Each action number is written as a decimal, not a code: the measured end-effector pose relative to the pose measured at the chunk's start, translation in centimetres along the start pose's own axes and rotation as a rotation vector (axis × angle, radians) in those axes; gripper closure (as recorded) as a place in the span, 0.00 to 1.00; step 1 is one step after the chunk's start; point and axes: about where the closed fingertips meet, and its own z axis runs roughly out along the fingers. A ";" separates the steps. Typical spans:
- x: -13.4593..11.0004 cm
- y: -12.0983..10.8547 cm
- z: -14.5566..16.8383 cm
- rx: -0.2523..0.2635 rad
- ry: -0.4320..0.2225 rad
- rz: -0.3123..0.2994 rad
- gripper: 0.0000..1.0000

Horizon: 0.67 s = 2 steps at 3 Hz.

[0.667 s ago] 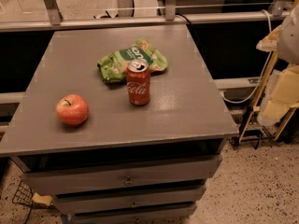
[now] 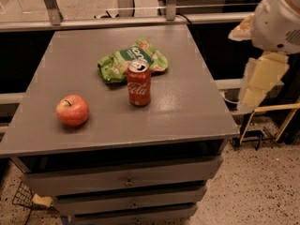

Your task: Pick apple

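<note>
The apple (image 2: 72, 110) is round and red-orange with a short dark stem. It sits on the grey table top (image 2: 187, 111) near the front left corner. My gripper (image 2: 257, 86) hangs off the table's right edge, cream-coloured under the white arm (image 2: 279, 20), far to the right of the apple and holding nothing that I can see. A red Coca-Cola can (image 2: 139, 83) stands upright near the table's middle, between the apple and the gripper.
A green snack bag (image 2: 131, 60) lies behind the can. The table has drawers (image 2: 126, 179) below its front edge. A metal rail (image 2: 117, 20) runs behind it. A yellow frame (image 2: 276, 109) stands on the floor at the right.
The arm and gripper have moved left and slightly up, closer to the table's right edge. The apple, can and bag have not moved.
</note>
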 end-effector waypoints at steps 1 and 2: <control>-6.7 -1.9 1.5 -0.045 -0.115 -0.173 0.00; -12.5 -1.0 3.8 -0.147 -0.247 -0.282 0.00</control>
